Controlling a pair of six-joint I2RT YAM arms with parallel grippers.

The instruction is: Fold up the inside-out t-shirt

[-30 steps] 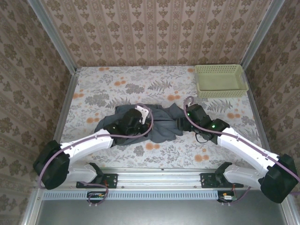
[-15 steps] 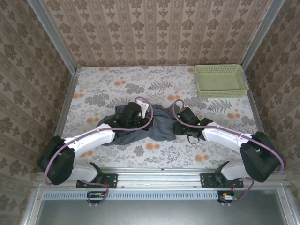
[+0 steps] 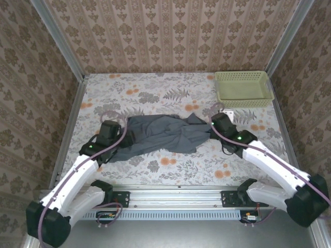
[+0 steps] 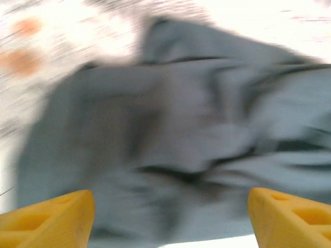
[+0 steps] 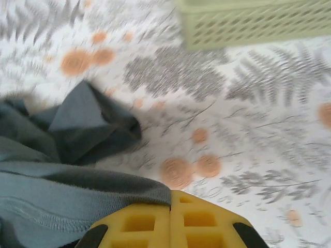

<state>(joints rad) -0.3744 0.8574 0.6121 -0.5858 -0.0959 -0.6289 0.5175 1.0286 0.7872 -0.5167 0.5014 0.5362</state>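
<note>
With right gripper [image 5: 170,206] clamped on the hem at the right end of the inside-out t-shirt [image 3: 160,134]. With left gripper [image 4: 168,199] spread apart, gripping nothing, over its left end. Lying crumpled across mid-table [image 3: 155,93], left of the green basket [image 3: 220,85].

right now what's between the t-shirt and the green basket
Bare floral table cover, nothing else, lies between the t-shirt and the pale green basket; the right wrist view shows that stretch.
</note>
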